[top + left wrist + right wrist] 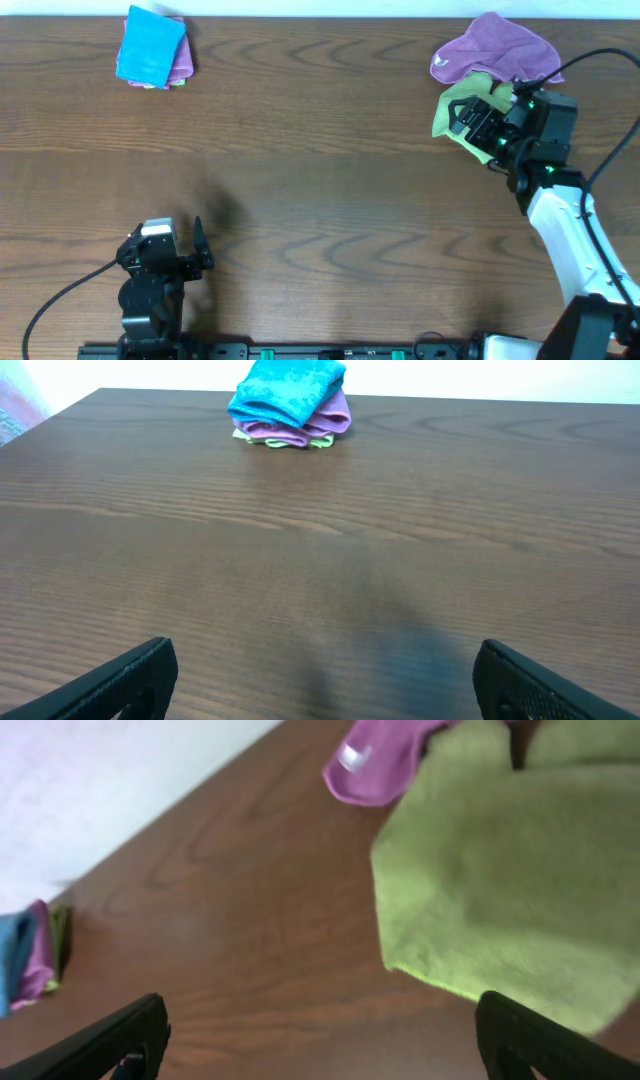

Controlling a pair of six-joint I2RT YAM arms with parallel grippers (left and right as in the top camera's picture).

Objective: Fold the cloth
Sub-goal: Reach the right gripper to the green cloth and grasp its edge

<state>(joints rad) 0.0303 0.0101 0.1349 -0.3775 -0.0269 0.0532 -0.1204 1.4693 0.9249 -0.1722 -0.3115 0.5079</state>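
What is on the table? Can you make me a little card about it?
table: brown wood
folded pile: far left, blue cloth on top
purple cloth: crumpled, far right
green cloth: not folded, touching the purple cloth
right gripper: open, above the green cloth
left gripper: open, holding nothing

No readable text (tag [352, 757] on purple cloth [395, 750] blurred).
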